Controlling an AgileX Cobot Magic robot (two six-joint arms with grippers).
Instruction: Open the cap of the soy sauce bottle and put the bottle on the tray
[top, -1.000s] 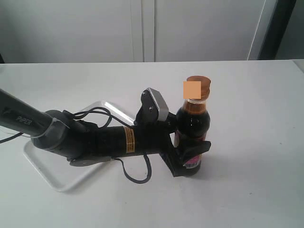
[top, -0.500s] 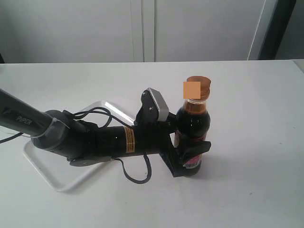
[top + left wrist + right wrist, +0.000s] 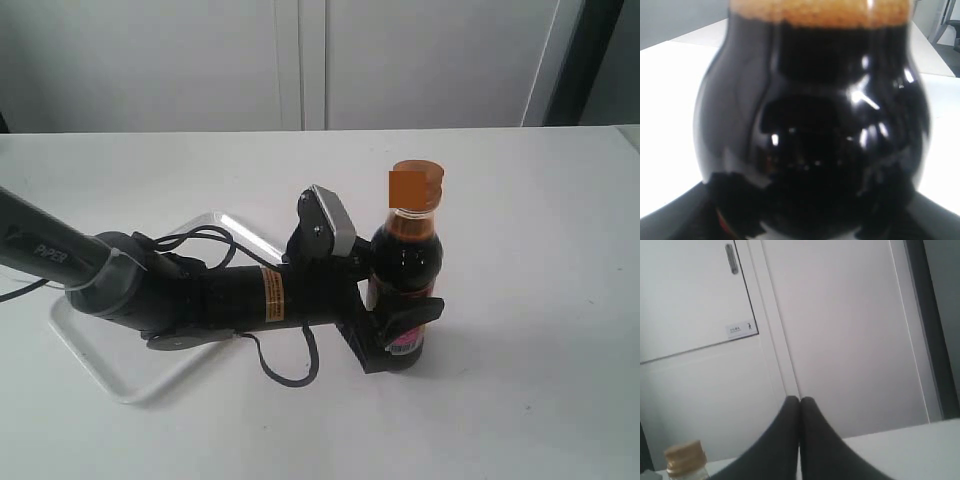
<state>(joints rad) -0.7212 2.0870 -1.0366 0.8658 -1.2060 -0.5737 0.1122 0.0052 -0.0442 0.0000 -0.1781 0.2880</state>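
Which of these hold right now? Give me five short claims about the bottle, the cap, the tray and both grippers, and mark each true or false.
1. The left gripper is clamped on the lower body of the soy sauce bottle. True.
2. The soy sauce bottle stands on the tray. False: it stands upright on the bare table, to the right of the tray.
3. The right gripper holds the cap. False: its fingers are pressed together with nothing between them, away from the bottle.
4. The cap sits on top of the bottle's neck. True.
5. The bottle lies on its side. False: it is upright, with dark liquid filling the body.
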